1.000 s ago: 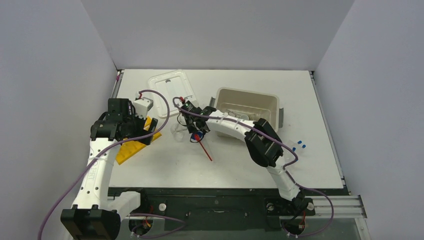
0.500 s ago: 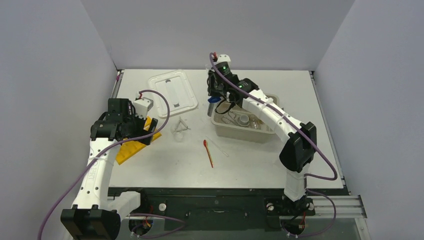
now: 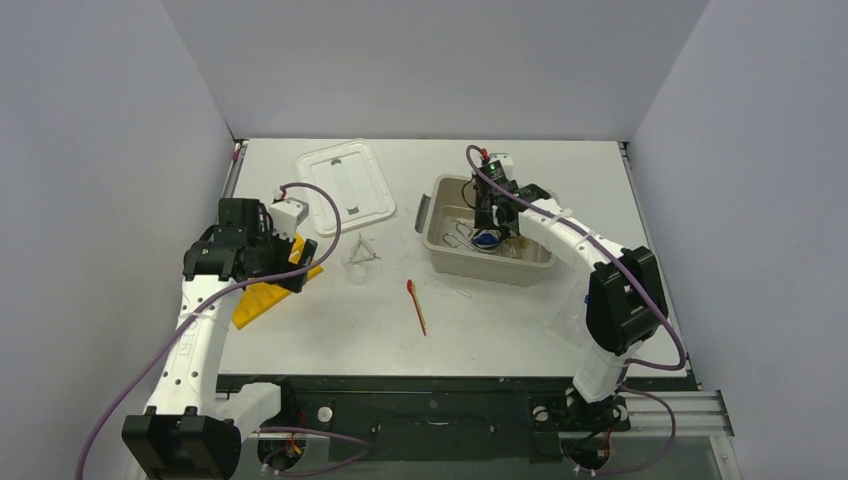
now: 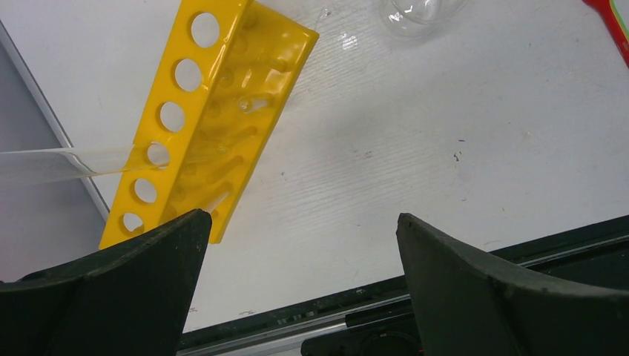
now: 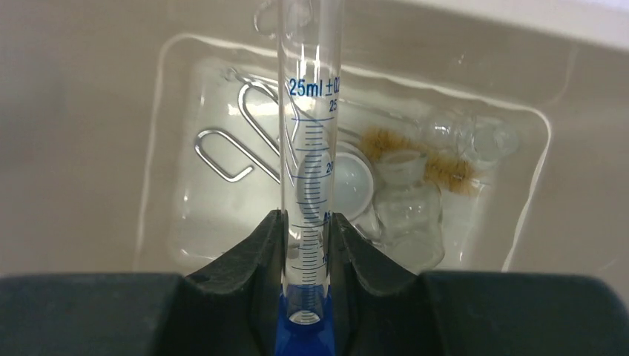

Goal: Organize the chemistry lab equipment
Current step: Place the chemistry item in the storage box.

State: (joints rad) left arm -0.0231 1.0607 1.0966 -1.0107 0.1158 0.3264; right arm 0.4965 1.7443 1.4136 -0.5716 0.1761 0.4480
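Right claw [image 5: 308, 216] clamped on graduated cylinder [image 5: 308, 111], over beige tub [image 3: 480, 268] on bench [image 3: 330, 330].
Cylinder's blue foot cut off at frame edge; beyond, metal tongs [image 5: 237, 148], brush [image 5: 445, 169], blurry clear vials [image 5: 408, 215] on tub floor. Half a second back, above tub's far-left corner. Left claw [image 4: 300, 219] spread wide over yellow rack [image 4: 215, 96].

The right pincer [image 3: 487, 228] holds a blue-based cylinder [image 3: 487, 239] over the beige tub [image 3: 480, 268] (red spatula [image 3: 417, 306] lies apart).

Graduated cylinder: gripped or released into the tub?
Gripped: the right gripper is closed on the graduated cylinder, held over the tub.
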